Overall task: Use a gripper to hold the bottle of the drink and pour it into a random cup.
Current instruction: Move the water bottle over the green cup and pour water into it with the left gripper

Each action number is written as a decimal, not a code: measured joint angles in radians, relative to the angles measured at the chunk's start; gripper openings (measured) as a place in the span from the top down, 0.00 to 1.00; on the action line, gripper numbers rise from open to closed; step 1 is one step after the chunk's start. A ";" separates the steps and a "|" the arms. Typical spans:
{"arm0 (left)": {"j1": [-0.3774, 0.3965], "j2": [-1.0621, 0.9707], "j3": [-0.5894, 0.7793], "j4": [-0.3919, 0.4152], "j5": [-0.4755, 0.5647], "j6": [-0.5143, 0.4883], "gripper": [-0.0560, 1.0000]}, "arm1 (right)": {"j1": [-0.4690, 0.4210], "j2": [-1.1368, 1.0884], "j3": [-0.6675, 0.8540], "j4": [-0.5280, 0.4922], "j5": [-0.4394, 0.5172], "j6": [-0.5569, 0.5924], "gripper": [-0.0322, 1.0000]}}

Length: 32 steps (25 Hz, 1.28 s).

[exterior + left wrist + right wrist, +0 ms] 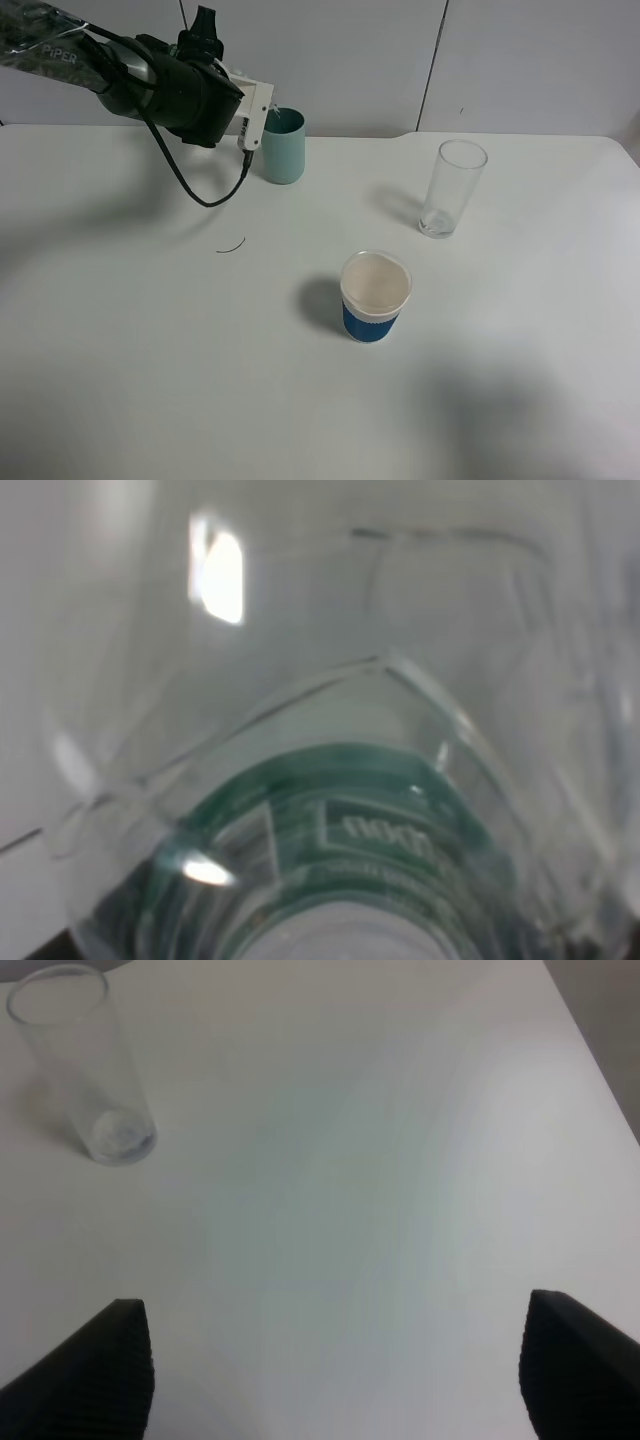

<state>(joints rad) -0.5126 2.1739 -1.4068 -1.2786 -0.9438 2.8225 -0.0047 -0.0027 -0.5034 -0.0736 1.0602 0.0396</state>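
Note:
My left gripper (258,115), a white block on the black arm, hangs at the rim of the teal-green cup (283,148) at the back of the table. The arm hides nearly all of the bottle in the exterior view. In the left wrist view the clear bottle with its green label band (340,820) fills the picture very close up and tilted, held in the gripper. I cannot make out the drink inside it. My right gripper (335,1370) is open and empty over bare table, its black fingertips (90,1370) wide apart.
A tall clear glass (452,188) stands at the right back and also shows in the right wrist view (85,1065). A white paper cup with a blue sleeve (375,296) stands mid-table. A short black wire scrap (232,247) lies on the white table (150,350).

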 joint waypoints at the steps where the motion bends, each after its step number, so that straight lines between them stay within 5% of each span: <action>1: 0.000 0.000 0.000 0.003 0.000 0.003 0.43 | 0.000 0.000 0.000 0.000 0.000 0.000 0.24; 32: 0.000 0.000 0.000 0.057 -0.010 0.056 0.43 | 0.000 0.000 0.000 0.000 0.000 0.000 0.24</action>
<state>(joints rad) -0.5126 2.1739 -1.4068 -1.2217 -0.9541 2.8788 -0.0047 -0.0027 -0.5034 -0.0736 1.0602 0.0396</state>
